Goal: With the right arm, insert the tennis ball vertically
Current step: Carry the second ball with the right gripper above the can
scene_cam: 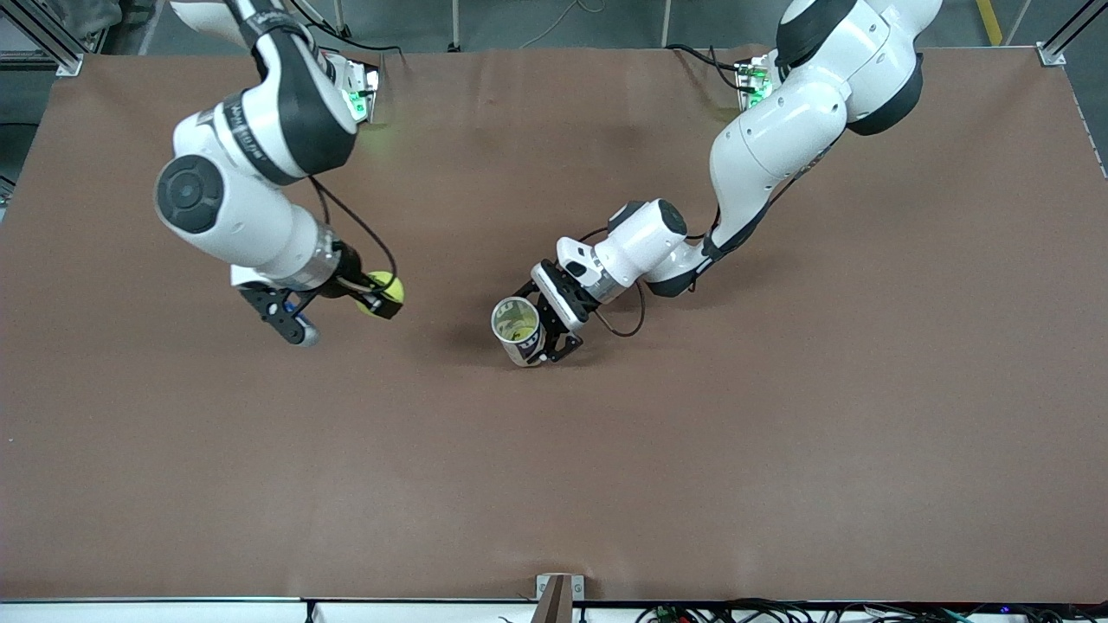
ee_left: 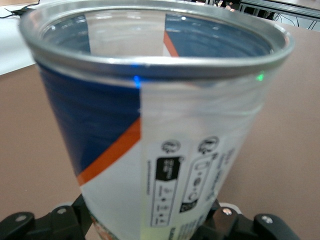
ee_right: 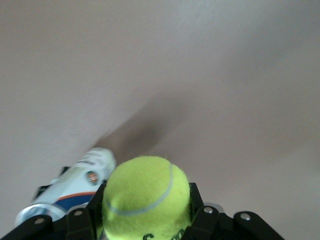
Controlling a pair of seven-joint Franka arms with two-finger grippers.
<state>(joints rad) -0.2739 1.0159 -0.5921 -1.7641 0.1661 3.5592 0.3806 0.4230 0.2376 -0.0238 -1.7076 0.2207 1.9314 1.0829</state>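
I have the right gripper (scene_cam: 374,298) clamped on the tennis ball (scene_cam: 383,292); the left gripper (scene_cam: 545,324) grips the upright can (scene_cam: 517,331), toward the left arm's end.

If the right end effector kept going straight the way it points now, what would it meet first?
Probably the bare table. The right end effector, shut on the ball, points down at brown surface; the can in the left end effector lies off to one side.

Bare table (scene_cam: 779,450) lies between the ball-holding right pincer (scene_cam: 378,296) and the can (scene_cam: 518,330) at the left pincer (scene_cam: 554,342)
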